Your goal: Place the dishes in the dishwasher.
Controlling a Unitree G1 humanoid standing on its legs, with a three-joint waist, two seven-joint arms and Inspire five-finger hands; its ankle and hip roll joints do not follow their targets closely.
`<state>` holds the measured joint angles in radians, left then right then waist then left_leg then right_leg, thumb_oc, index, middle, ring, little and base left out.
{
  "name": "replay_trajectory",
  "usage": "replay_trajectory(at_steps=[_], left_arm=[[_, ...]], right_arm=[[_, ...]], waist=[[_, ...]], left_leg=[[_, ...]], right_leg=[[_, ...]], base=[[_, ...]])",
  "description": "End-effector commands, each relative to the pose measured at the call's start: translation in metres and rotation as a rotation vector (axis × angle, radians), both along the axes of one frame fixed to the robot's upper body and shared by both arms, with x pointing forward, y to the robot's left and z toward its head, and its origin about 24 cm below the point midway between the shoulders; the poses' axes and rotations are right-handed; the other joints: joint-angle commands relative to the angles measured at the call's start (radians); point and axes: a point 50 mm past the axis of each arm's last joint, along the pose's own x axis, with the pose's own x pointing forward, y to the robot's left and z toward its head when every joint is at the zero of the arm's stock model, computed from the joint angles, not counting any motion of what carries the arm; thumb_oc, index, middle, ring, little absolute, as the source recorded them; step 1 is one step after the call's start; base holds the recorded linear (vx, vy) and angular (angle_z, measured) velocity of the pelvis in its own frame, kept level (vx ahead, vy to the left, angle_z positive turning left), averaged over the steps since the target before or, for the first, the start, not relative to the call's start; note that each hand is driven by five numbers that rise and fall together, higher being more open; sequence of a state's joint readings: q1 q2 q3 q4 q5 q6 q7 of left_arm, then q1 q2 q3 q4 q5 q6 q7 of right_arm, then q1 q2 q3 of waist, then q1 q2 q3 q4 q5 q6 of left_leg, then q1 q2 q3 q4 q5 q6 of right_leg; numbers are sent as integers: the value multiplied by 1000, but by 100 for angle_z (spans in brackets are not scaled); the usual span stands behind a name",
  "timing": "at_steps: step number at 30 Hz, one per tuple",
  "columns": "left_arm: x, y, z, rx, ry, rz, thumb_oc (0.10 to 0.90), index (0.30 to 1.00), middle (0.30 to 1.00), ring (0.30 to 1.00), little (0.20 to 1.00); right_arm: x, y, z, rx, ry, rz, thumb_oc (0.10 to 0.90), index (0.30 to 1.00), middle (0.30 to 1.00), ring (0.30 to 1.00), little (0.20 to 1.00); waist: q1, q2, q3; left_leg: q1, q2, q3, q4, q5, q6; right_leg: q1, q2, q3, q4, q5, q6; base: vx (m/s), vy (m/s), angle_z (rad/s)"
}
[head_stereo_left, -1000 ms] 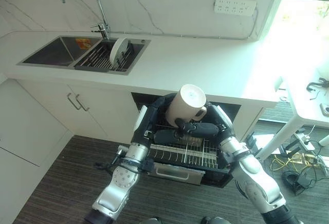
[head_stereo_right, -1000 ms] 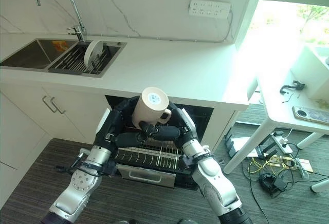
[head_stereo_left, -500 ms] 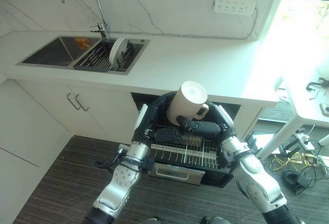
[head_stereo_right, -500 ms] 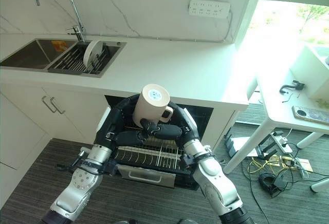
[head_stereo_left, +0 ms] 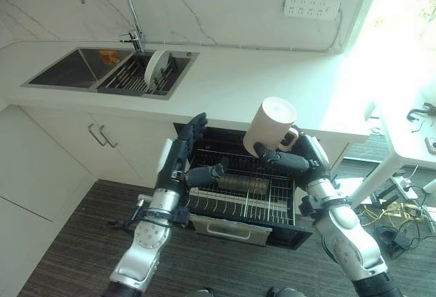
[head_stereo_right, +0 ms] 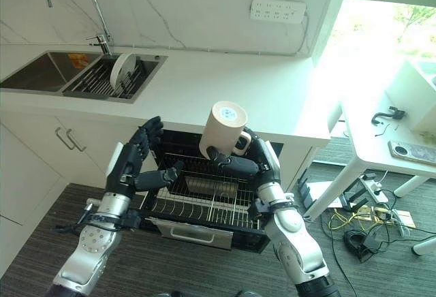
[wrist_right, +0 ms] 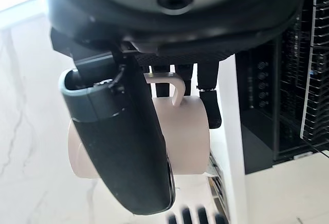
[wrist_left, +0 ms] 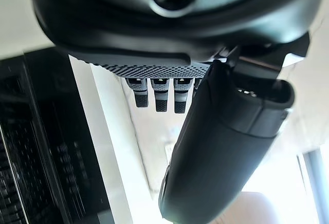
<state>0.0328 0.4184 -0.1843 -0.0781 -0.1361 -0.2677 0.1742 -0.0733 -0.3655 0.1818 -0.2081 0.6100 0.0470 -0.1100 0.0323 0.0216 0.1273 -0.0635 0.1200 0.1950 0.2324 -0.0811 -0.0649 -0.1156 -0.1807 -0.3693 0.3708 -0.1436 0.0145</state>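
A: What changed just now?
B: The left hand (head_stereo_left: 182,152) let go of the mug (head_stereo_left: 270,126) and drew left, fingers spread. The right hand (head_stereo_left: 289,163) alone now pinches it, bottom-up, above the dishwasher rack (head_stereo_left: 242,195).
A: So?
B: Handover looks done; lowering it into the rack is likely next.

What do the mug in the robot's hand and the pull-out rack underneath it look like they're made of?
The mug, held in the right hand, looks like glazed ceramic: thick cream wall, smooth with a soft sheen, though plastic cannot be ruled out. The rack appears to be metal wire: thin pale rods crossing in a grid with rows of upright prongs, possibly coated. The left hand is open beside it.
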Motion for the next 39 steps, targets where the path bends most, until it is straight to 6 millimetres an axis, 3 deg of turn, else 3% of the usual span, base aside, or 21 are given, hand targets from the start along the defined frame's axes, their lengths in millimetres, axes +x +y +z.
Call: replay_trajectory(at_steps=[1,10,13,17,25,27,32,39], left_arm=[[4,5,48,23,-268,8,800,900,900,900,900],[-3,33,45,32,-256,120,800,900,900,900,900],[-1,34,42,25,-199,65,800,900,900,900,900],[11,25,13,125,79,-98,800,900,900,900,900],[26,7,-19,303,321,-229,800,900,900,900,900],[38,14,-29,379,385,-171,800,900,900,900,900],[47,25,-45,395,446,-65,800,900,900,900,900],[40,37,-91,488,678,-51,800,900,900,900,900]], right_arm=[[0,-3,56,137,-317,-7,400,300,300,300,300],[-1,-13,53,117,-322,-43,400,300,300,300,300],[-3,-9,55,117,-352,63,400,300,300,300,300],[-4,-6,57,90,-371,146,400,300,300,300,300],[-4,1,59,76,-397,215,400,300,300,300,300],[-3,6,61,69,-403,247,400,300,300,300,300],[-3,9,61,65,-400,266,400,300,300,300,300],[-5,9,60,62,-371,295,400,300,300,300,300]], waist=[[10,-8,-32],[16,-8,-34],[15,-9,-34],[0,3,-39],[-37,19,-39],[-56,24,-43],[-77,26,-47],[-117,29,-50]], left_leg=[[47,-20,7,68,-168,29],[48,-20,4,68,-167,27],[46,-18,5,68,-165,26],[48,-12,16,68,-163,25],[55,-4,37,68,-161,27],[59,0,51,68,-160,27],[63,7,68,68,-160,26],[70,18,96,68,-160,23]], right_leg=[[109,7,47,-71,-56,96],[112,5,45,-71,-59,96],[111,6,46,-71,-60,95],[106,8,53,-71,-60,100],[98,15,79,-71,-55,109],[93,19,92,-71,-54,113],[88,25,108,-71,-53,115],[80,34,132,-71,-51,117]], base=[[0,0,0],[0,0,0],[0,0,0],[-2,5,-1],[-3,5,-7],[7,3,-15],[16,-10,-14],[26,1,-12]])
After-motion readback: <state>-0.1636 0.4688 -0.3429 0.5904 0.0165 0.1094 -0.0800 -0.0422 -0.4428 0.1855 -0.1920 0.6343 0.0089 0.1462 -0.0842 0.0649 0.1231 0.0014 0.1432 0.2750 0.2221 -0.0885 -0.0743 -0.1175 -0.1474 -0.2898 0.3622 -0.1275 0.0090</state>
